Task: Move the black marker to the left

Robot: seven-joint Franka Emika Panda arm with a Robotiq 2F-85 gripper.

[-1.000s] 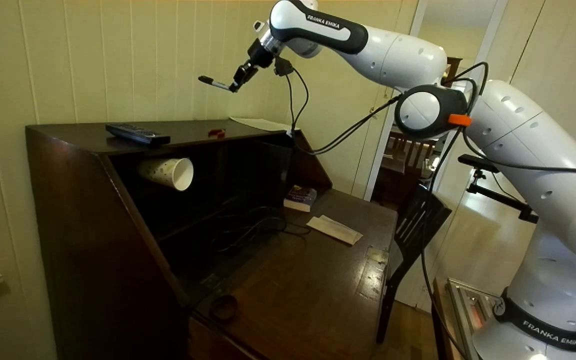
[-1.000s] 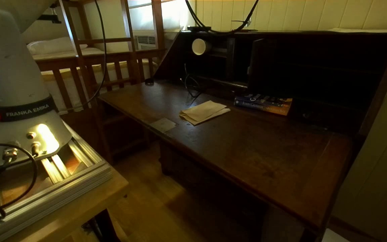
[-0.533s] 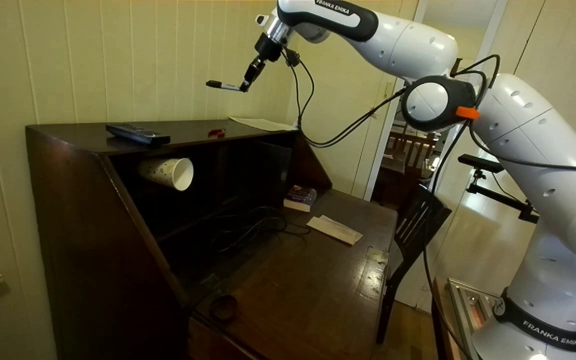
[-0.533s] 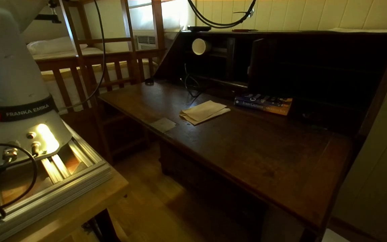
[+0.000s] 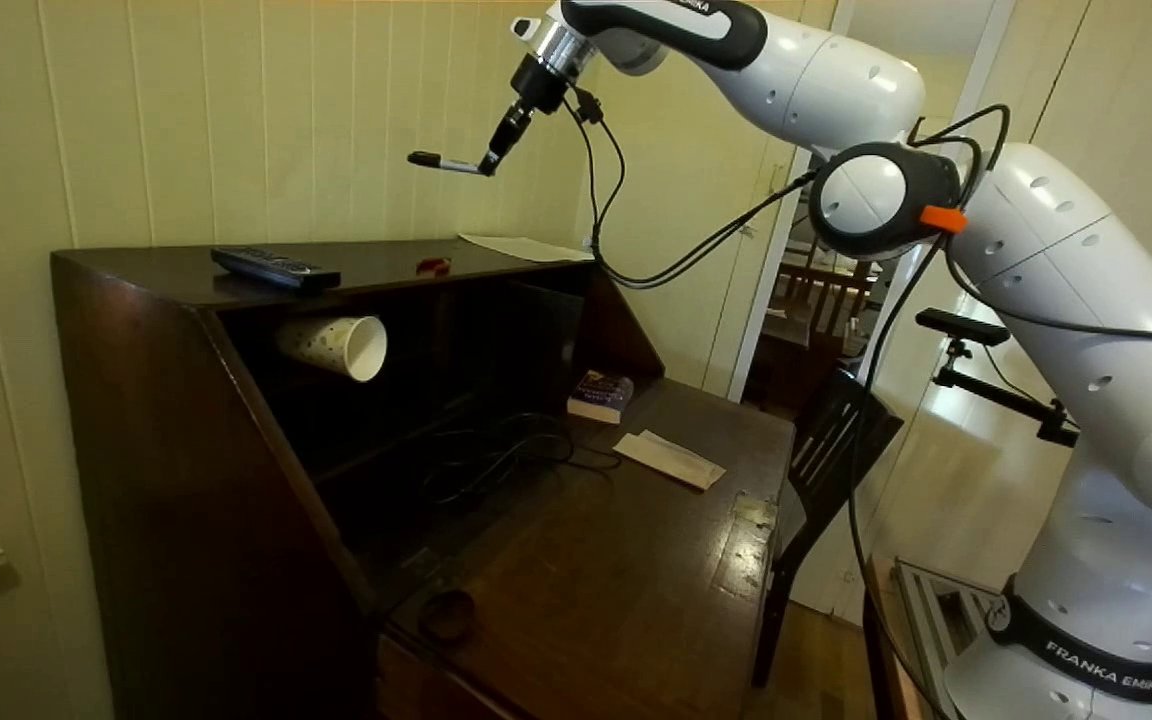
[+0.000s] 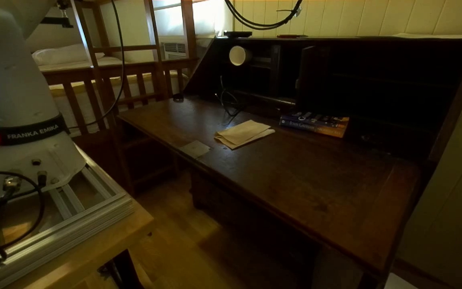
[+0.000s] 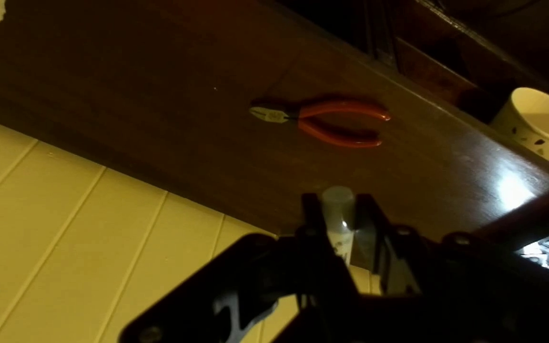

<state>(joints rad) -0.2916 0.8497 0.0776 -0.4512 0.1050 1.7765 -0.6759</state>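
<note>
The black marker [image 5: 444,163], with a dark cap and a pale barrel, is held in the air above the top of the desk. My gripper [image 5: 489,166] is shut on its barrel end in an exterior view. It lies almost level, its black cap pointing left, away from the arm. Seen from the wrist, the marker's pale rounded end [image 7: 339,207] sits between the two dark fingertips of the gripper [image 7: 337,204], and the capped part is hidden. Another exterior view has both gripper and marker out of frame.
Below on the desk's top [image 5: 376,258] lie a dark remote [image 5: 276,268], red-handled pliers [image 7: 339,122] and a white paper [image 5: 526,248]. A spotted cup [image 5: 336,346] lies sideways in a cubby. Lower down are a book [image 5: 600,396], a folded paper [image 5: 669,459] and loose cables.
With the marker still gripped, my gripper has drawn back to the right in an exterior view, then risen a little. The hanging arm cables have lifted. The glow on the robot's base has gone out.
</note>
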